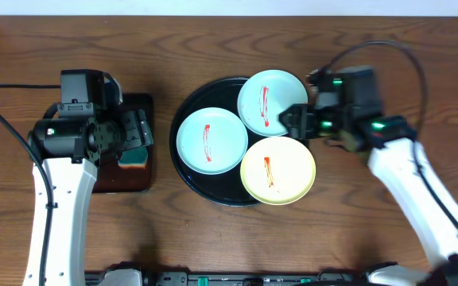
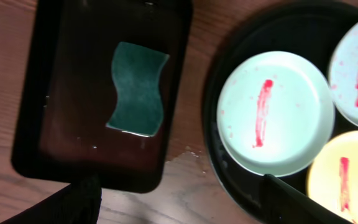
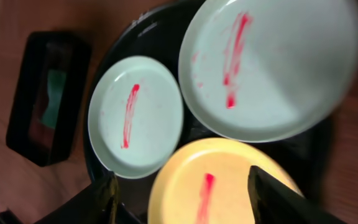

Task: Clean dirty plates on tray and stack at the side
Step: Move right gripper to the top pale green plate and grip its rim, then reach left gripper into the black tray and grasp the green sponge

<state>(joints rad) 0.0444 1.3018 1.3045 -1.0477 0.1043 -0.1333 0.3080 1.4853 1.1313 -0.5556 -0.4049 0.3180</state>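
1. Plates (image 1: 210, 140): all three flat on tray (image 1: 183, 171), smears up, crowded edge to edge; none at the side yet.
2. Left gripper (image 2: 188, 205): spread, empty, above sponge (image 2: 137, 87) in small tray (image 2: 27, 124); likely poised to fetch it for wiping.
3. Right gripper (image 1: 296, 121): spread, empty, beside far plate (image 1: 270, 102); seemingly placed to steady or lift it.
4. Writing, brands: none readable.

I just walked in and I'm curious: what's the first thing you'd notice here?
Three small plates smeared red jump out, crowded on the round black tray mid-table: the left blue-green plate, the top blue-green plate and the yellow plate at lower right. Left of it, a green sponge lies in a small dark rectangular tray.
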